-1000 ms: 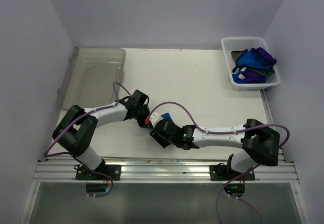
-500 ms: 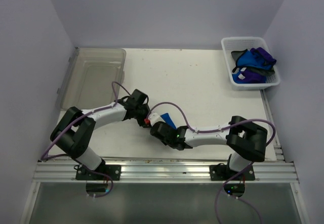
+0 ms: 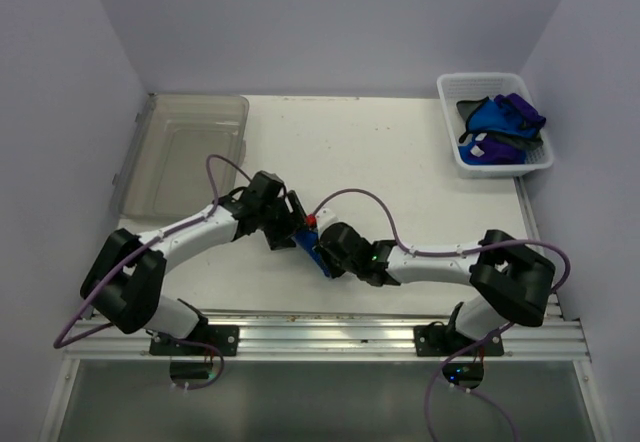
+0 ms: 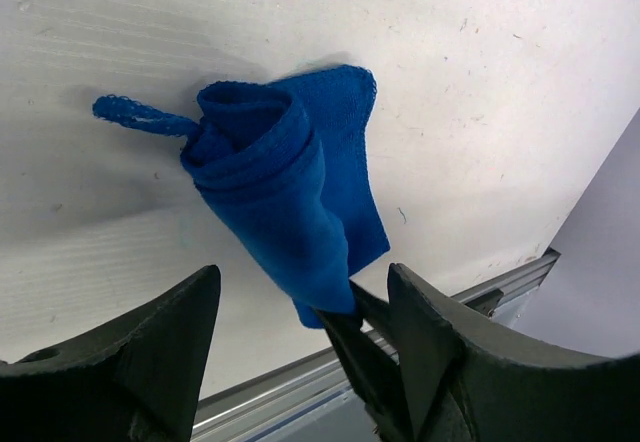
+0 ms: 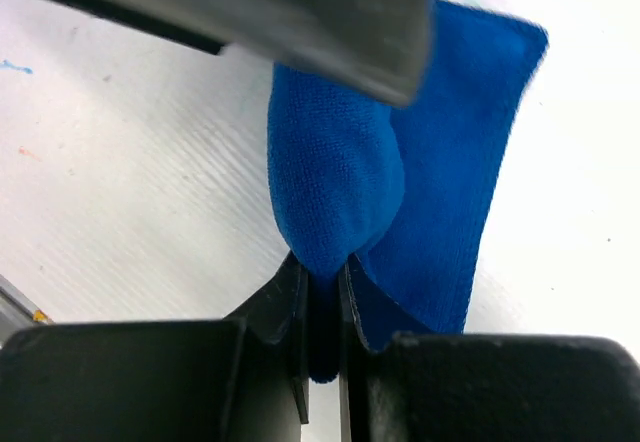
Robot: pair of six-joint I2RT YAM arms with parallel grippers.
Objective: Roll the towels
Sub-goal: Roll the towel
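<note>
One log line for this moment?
towel: loosely rolled | left gripper: open, off towel | right gripper: shut on towel end | basket: spare towels

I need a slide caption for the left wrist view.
Left end effector open; partly rolled blue towel ahead, pinched by right end effector.

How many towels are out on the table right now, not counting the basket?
1. The rolled blue towel lies where the arms meet, with the right gripper pinching it and the left gripper open. The white basket at far right holds a heap of others, some possibly hidden.
</note>
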